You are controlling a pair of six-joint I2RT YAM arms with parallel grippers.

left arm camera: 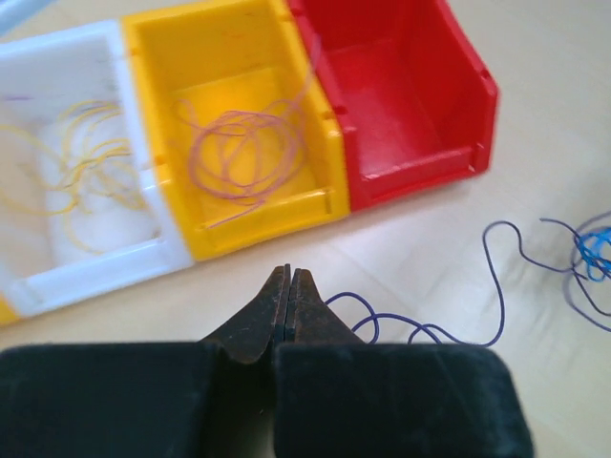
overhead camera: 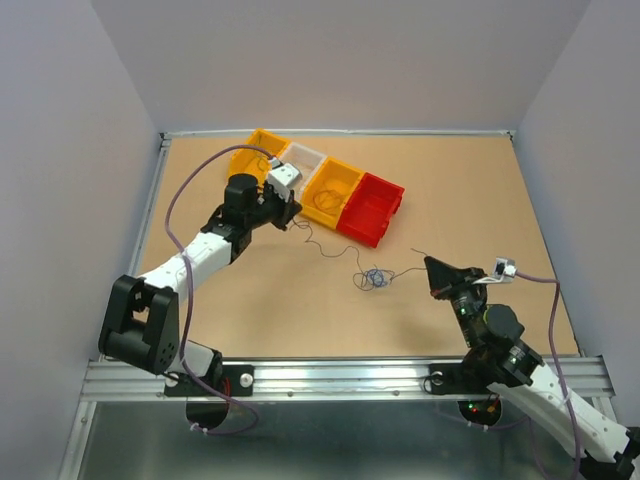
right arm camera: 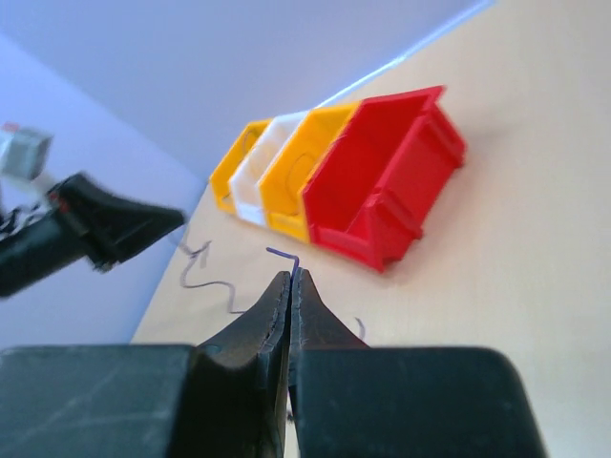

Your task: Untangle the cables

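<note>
Lying in a small blue-and-purple knot on the table, the cables sit between the two arms, near the red bin. One purple strand trails left to the left gripper; its jaws are pressed together, though I cannot tell whether they pinch it. Another strand ends nipped in the closed right gripper. A purple coil rests in the yellow bin, and yellow coils in the white bin.
</note>
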